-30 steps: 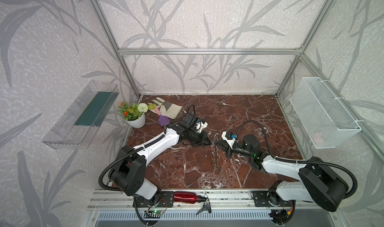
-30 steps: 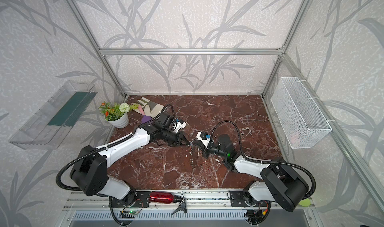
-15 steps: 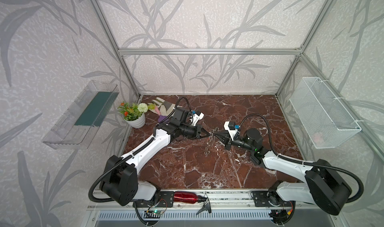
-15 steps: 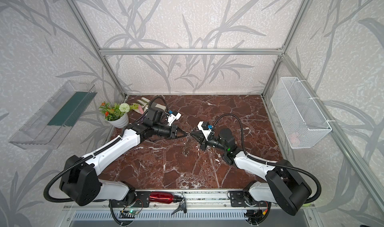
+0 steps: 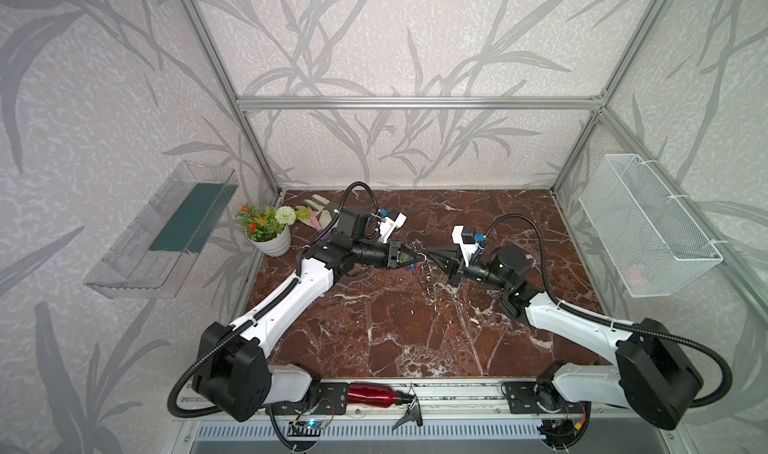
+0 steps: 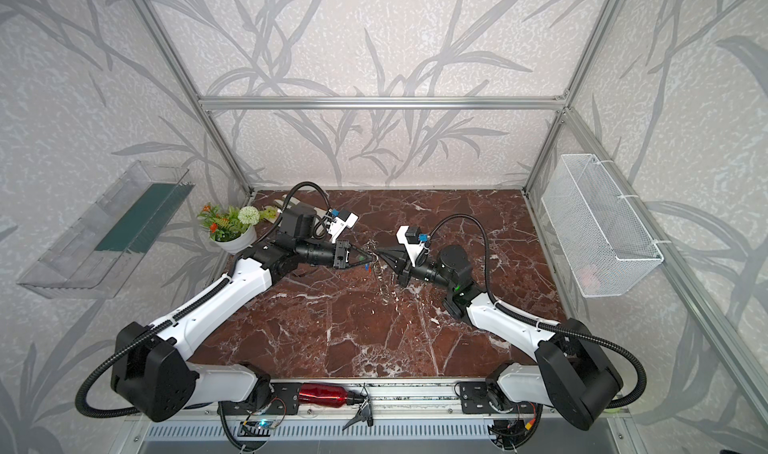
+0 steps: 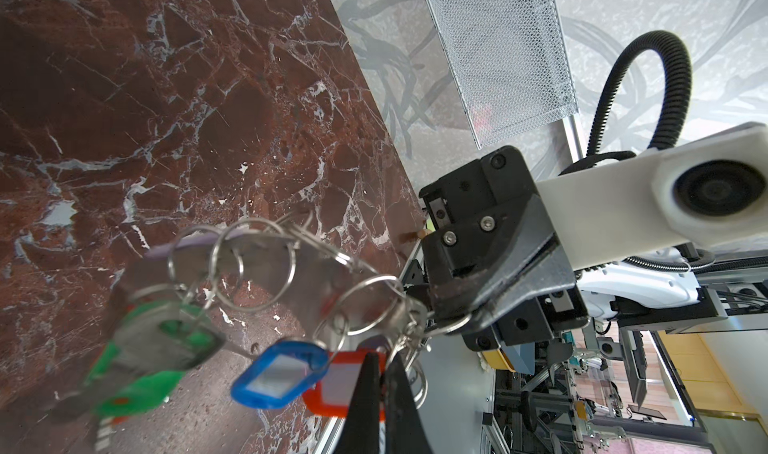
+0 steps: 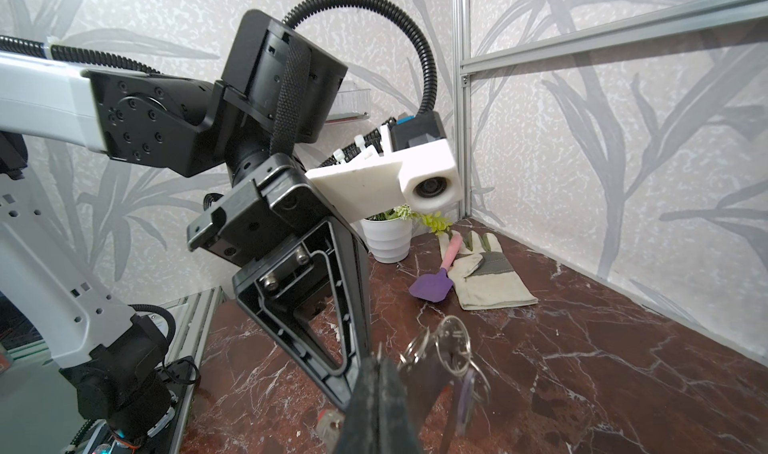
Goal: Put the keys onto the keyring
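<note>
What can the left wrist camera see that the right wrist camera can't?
Only the left wrist view shows the keys with their green tag and blue tag, the white mesh basket and the right arm's camera.

Only the right wrist view shows the work glove, the purple spatula, the white flower pot and the left arm's camera.

Both show the left gripper and the right gripper meeting at the keyring, over the marble table.
</note>
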{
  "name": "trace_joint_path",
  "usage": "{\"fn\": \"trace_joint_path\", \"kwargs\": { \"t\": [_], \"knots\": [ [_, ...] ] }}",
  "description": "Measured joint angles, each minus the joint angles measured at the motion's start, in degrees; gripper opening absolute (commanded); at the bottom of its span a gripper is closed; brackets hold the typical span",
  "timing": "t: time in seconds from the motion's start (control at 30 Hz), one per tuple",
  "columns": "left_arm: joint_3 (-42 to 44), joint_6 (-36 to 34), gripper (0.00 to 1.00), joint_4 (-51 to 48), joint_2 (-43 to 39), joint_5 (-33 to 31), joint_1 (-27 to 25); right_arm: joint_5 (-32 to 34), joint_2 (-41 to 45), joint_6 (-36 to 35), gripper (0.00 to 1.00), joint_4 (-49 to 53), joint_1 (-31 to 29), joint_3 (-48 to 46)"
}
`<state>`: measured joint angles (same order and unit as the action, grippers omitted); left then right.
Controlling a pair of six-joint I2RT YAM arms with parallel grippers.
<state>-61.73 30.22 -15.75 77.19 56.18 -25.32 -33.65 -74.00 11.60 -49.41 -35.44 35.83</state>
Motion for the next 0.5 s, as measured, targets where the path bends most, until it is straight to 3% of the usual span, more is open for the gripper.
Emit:
{"fn": "trace_joint_path", "kwargs": {
  "t": [0.37, 0.5],
  "knots": [
    [0.13, 1.44, 0.30, 1.07, 0.63, -1.07, 0.00, -1.40, -0.11, 1.86, 0.00, -2.32, -0.83, 0.76],
    [3.02, 2.32, 0.45, 1.81, -2.23, -1.95, 2.62, -1.60, -0.11, 1.88, 0.00, -2.69, -0.90, 0.81]
  ]
}}
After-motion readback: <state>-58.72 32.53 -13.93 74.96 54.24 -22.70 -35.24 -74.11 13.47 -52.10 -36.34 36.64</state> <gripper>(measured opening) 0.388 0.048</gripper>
